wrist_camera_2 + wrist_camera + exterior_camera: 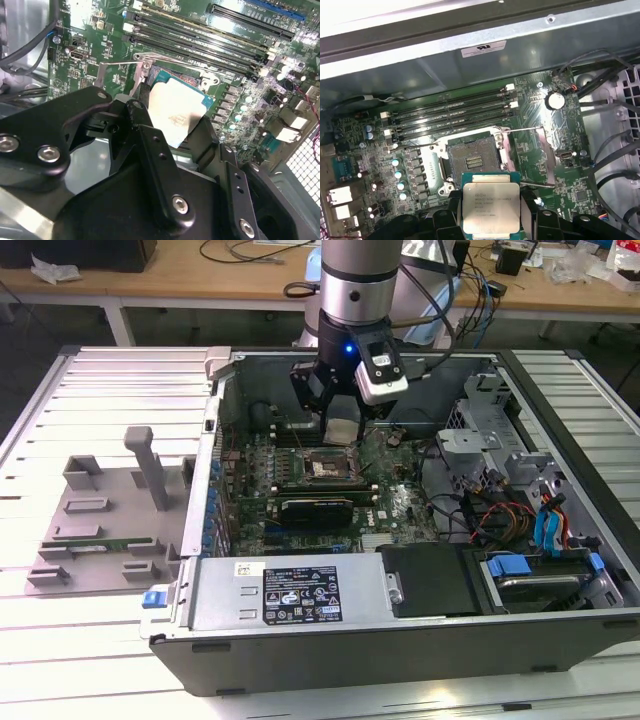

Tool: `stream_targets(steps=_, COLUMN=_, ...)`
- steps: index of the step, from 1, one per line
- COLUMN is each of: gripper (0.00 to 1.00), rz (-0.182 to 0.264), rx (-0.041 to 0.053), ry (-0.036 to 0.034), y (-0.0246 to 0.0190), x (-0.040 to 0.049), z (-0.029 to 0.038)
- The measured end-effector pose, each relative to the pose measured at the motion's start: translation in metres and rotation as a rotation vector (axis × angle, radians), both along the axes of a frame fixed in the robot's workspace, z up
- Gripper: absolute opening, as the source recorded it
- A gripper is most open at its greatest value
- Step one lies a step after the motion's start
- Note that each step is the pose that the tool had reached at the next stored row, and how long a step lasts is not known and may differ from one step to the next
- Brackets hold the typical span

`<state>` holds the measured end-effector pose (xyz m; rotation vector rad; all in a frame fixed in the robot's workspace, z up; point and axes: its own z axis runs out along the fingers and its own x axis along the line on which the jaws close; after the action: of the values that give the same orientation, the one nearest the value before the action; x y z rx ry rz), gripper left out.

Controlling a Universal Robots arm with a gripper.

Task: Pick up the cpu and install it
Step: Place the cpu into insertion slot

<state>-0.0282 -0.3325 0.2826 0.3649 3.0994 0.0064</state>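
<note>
My gripper [341, 428] is shut on the cpu [342, 427], a flat square chip with a shiny silver top. It hangs inside the open computer case, a little above the dark square socket [327, 468] on the green motherboard. In the first wrist view the cpu [491, 207] sits between my black fingers [529, 212], just short of the open socket [473, 161] with its metal frame. The second wrist view has the cpu [175, 114] tilted over the socket [165, 76].
The case wall [300, 590] fronts the motherboard. A black card [317, 508] lies just in front of the socket. Memory slots [450, 117] run beside the socket. Drive bays and cables [520, 510] crowd the exterior view's right. A grey fixture [110, 510] stands on the table at the left.
</note>
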Motion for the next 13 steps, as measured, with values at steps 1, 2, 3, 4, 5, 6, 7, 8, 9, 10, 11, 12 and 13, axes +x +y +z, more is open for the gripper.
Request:
stream_targets(steps=1, gripper=0.55, rz=-0.004, rx=0.0, ry=0.0, y=0.0, x=0.0, z=0.0)
stream_targets(steps=2, gripper=0.55, rz=-0.015, rx=0.0, ry=0.0, y=0.0, x=0.0, z=0.0)
stream_targets(steps=3, gripper=0.55, rz=-0.028, rx=0.0, ry=0.0, y=0.0, x=0.0, z=0.0)
stream_targets(steps=4, gripper=0.55, rz=-0.034, rx=0.0, ry=0.0, y=0.0, x=0.0, z=0.0)
stream_targets(steps=5, gripper=0.55, rz=-0.039, rx=0.0, ry=0.0, y=0.0, x=0.0, z=0.0)
stream_targets(steps=6, gripper=0.55, rz=-0.044, rx=0.0, ry=0.0, y=0.0, x=0.0, z=0.0)
stream_targets(steps=7, gripper=0.55, rz=-0.055, rx=0.0, ry=0.0, y=0.0, x=0.0, z=0.0)
stream_targets(steps=8, gripper=0.55, rz=-0.06, rx=0.0, ry=0.0, y=0.0, x=0.0, z=0.0)
stream_targets(steps=9, gripper=0.55, rz=-0.064, rx=0.0, ry=0.0, y=0.0, x=0.0, z=0.0)
stream_targets(steps=10, gripper=0.55, rz=-0.074, rx=0.0, ry=0.0, y=0.0, x=0.0, z=0.0)
stream_targets(steps=11, gripper=0.55, rz=-0.082, rx=0.0, ry=0.0, y=0.0, x=0.0, z=0.0)
stream_targets(steps=12, gripper=0.55, rz=-0.089, rx=0.0, ry=0.0, y=0.0, x=0.0, z=0.0)
stream_targets(steps=13, gripper=0.55, rz=-0.093, rx=0.0, ry=0.0, y=0.0, x=0.0, z=0.0)
